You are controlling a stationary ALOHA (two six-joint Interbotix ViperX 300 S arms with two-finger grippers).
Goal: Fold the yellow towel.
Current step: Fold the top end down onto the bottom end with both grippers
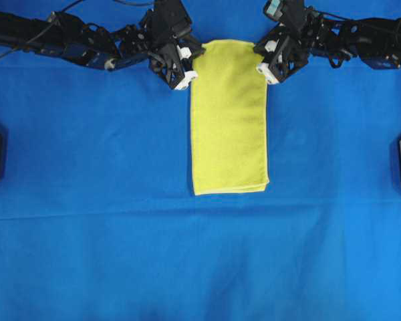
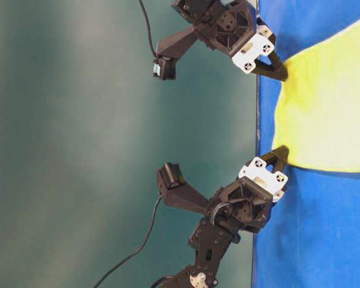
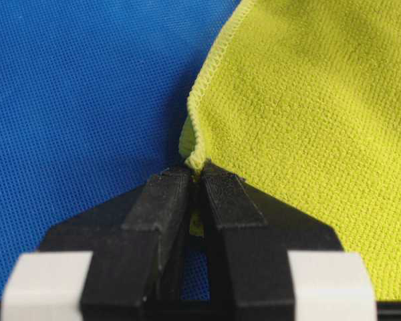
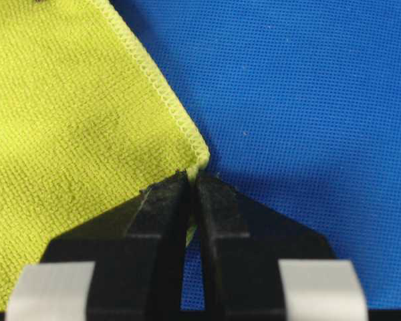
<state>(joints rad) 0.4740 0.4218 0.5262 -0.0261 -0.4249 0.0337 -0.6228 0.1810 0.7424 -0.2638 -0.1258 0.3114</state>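
Towel (image 1: 228, 117): lay on the blue cloth (image 1: 87, 200) as a long narrow yellow-green rectangle (already folded, doubled edges showed at its near end), top end at the cloth's far edge, between the two grippers.
Left gripper (image 1: 187, 79): sat at the towel's top left corner; jaws were pressed together on that corner, hem pinched between the fingertips (image 3: 167, 194).
Right gripper (image 1: 266, 73): sat at the towel's top right corner; jaws were clamped on the stitched corner (seen in the wrist view).
Towel corners: both lifted slightly off the cloth at the pinch points.
Cloth: blue, covered the whole table under the towel.
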